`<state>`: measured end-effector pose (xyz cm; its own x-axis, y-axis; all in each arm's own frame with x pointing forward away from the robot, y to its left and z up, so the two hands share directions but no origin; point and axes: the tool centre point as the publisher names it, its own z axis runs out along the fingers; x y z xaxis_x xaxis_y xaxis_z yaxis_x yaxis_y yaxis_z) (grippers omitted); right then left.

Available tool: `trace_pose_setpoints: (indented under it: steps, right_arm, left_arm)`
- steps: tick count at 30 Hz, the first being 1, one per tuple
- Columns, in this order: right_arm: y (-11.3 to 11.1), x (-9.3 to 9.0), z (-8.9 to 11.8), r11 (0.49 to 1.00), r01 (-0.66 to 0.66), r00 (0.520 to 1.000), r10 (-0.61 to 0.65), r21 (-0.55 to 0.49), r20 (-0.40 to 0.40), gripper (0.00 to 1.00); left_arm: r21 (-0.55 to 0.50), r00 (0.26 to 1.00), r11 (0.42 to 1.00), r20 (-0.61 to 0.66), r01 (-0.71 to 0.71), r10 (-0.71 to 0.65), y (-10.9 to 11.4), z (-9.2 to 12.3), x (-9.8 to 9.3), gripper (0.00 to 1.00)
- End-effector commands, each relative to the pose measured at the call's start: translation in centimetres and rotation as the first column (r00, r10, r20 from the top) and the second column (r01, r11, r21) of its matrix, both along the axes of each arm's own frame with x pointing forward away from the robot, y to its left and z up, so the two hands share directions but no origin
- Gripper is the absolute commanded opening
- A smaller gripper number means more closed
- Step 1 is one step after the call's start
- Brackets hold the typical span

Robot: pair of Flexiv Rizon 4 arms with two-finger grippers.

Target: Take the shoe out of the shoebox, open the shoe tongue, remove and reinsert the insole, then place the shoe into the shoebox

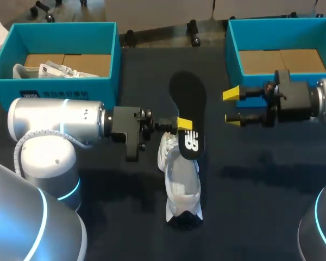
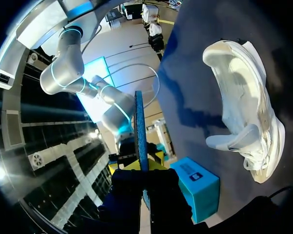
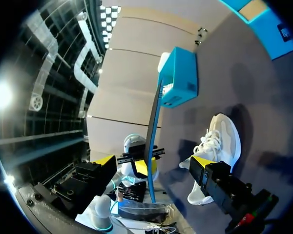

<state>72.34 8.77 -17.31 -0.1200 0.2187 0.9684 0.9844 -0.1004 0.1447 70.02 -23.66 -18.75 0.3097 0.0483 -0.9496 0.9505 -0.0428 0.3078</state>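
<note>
2 things matter for sliding the insole back in, as I judge it: the angle of entry and a steady shoe. The left claw is pinching the insole next to its white mark and holds it above the table, face up, with its marked end over the shoe's laces. Whether it touches there I cannot tell. The right claw hangs near the insole with its fingers spread and nothing in them, so it is free to pin the shoe or hold the tongue back. The insole is thin, flat and black with a white mark, and is likely bendy foam — fed in steeply it may buckle at the collar, so it should go in low and shallow. The shoe is white and soft-looking with a thick pale sole, and probably light enough to skid on the dark tabletop. 2 blue boxes stand at the far edge — the right box shows a bare cardboard floor, and the left box holds crumpled paper and something pale.
</note>
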Motion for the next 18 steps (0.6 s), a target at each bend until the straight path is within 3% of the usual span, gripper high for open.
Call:
trace_pose_setpoints:
  steps: [1,10,12,15,18]
  right_arm:
    - [0.5,0.9,0.1,1.000,-0.018,0.999,0.017,-0.013,-0.028,1.00]
    - [2.9,0.6,-0.2,0.998,-0.053,0.994,0.049,-0.036,-0.100,1.00]
    - [3.5,0.5,-0.4,0.998,-0.052,0.993,0.047,-0.042,-0.106,0.94]
    - [4.3,0.4,-0.7,0.997,-0.052,0.993,0.046,-0.059,-0.106,0.69]
    - [4.9,0.4,-0.9,0.997,-0.058,0.994,0.052,-0.057,-0.097,0.67]
  left_arm:
    - [0.000,1.000,1.000,0.001,-0.001,0.001,0.0,0.0,0.0,0.00]
    - [0.000,1.000,1.000,0.001,-0.001,0.001,0.0,0.0,0.0,0.00]
    - [0.000,1.000,1.000,0.001,-0.001,0.001,0.0,0.0,0.0,0.00]
    - [0.000,1.000,1.000,0.001,-0.001,0.001,0.0,0.0,0.0,0.00]
    - [0.000,1.000,1.000,0.001,-0.001,0.001,0.0,0.0,0.0,0.00]
